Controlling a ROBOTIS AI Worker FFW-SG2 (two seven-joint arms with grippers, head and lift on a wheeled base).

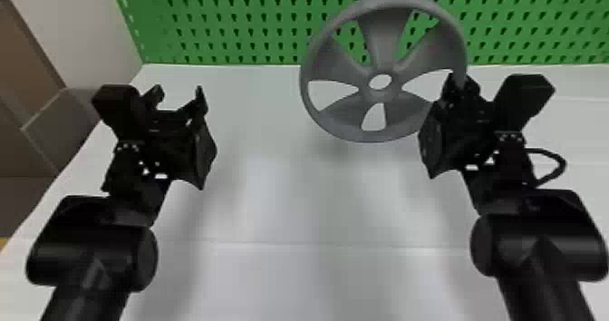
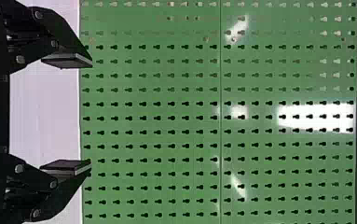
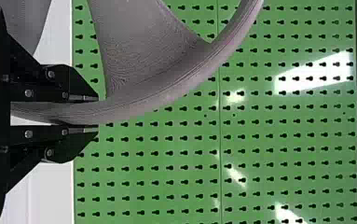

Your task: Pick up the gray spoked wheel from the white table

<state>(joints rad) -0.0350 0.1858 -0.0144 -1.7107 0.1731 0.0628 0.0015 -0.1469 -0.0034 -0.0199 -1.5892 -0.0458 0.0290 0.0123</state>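
The gray spoked wheel [image 1: 385, 30] is upright and raised above the white table [image 1: 290, 206] in the head view, its face toward the camera. My right gripper [image 1: 460, 82] is shut on the right side of its rim. In the right wrist view the curved rim of the wheel [image 3: 167, 93] passes between the two fingers of the right gripper [image 3: 97, 112], with a broad spoke beside them. My left gripper [image 1: 179, 95] stands open at the left over the table, apart from the wheel; in the left wrist view nothing is between the fingers of the left gripper [image 2: 91, 114].
A green perforated panel [image 1: 226, 30] rises along the table's back edge, behind the wheel. At the left are a pale wall [image 1: 81, 25] and a brown surface [image 1: 22, 70]. A black cable [image 1: 555, 161] loops out beside the right wrist.
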